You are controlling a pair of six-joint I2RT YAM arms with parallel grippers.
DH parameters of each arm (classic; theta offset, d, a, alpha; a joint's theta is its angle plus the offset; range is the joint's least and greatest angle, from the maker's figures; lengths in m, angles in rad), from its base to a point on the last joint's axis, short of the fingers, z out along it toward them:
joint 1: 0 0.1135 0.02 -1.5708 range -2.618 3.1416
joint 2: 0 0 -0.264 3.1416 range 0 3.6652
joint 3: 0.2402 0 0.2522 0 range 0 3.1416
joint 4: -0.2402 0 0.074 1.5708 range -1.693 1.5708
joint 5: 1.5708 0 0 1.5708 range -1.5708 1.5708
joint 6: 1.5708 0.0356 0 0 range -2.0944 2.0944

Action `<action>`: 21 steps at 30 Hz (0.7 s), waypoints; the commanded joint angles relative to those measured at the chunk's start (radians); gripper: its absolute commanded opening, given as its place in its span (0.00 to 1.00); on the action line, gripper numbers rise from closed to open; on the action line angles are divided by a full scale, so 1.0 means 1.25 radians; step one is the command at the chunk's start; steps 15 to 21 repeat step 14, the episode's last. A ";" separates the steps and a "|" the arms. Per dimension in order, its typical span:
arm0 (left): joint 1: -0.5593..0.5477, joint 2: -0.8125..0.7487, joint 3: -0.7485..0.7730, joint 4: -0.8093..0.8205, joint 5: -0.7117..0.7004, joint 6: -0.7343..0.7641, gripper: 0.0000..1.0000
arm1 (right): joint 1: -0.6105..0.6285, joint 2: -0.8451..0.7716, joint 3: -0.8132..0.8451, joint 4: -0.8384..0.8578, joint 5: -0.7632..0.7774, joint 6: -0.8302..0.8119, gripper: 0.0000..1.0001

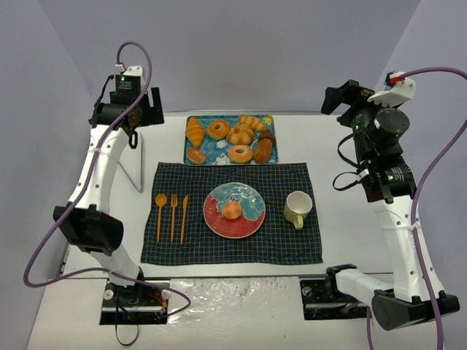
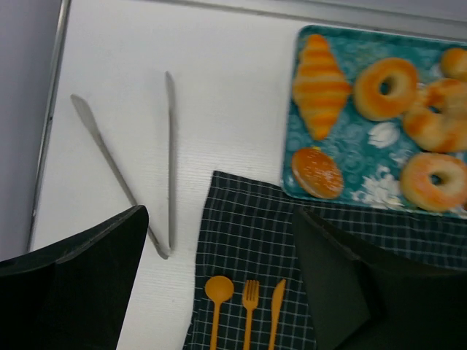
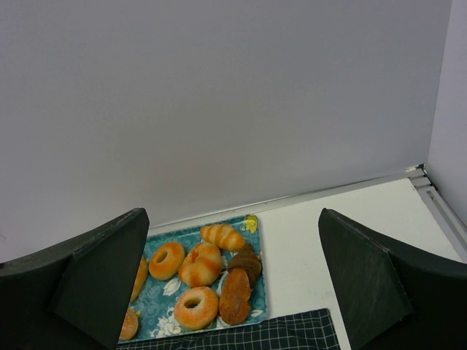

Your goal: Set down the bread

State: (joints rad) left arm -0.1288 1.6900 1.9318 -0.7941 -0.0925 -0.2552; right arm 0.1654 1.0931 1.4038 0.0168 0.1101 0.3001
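Item: the bread (image 1: 232,211), a small round orange-tan bun, smooth, with no hole and a paler patch on top, lying loose near the middle of the plate (image 1: 248,222). Status: placing judged done, since the bun rests on the plate and nothing grips it; little appears left beyond parking the arms. Left jaws: spread wide and empty, hanging well beyond and left of the plate. Right jaws: likewise wide apart and empty, well beyond and right of the plate. Plate: round and glossy, red on the near and left part and teal patterned on the far and right part. Under the plate: placemat (image 1: 292,244), dark woven cloth with a fine pale check, rectangular. Left of the plate: spoon (image 1: 160,215), fork (image 1: 174,216) and knife (image 1: 184,219), matt orange plastic by the look, lying parallel. Right of the plate: cup (image 1: 298,209), pale cream, with a handle. Beyond the plate: tray (image 2: 354,157), rectangular, teal with white flower print, carrying a striped croissant (image 2: 319,85), ring doughnuts (image 2: 385,87) with a glazed sheen, and other pastries. Beyond and left of the plate, on the white worktop (image 2: 219,95): tongs (image 2: 170,160), thin bare metal, arms splayed in a V.
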 commanded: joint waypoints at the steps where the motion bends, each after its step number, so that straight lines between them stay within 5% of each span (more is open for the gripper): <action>1: -0.063 -0.107 0.077 -0.065 0.010 0.032 0.78 | 0.003 -0.004 0.054 0.047 0.008 -0.019 1.00; 21: -0.103 -0.159 0.054 -0.079 0.004 0.048 0.79 | 0.004 0.036 0.106 0.019 -0.007 -0.019 1.00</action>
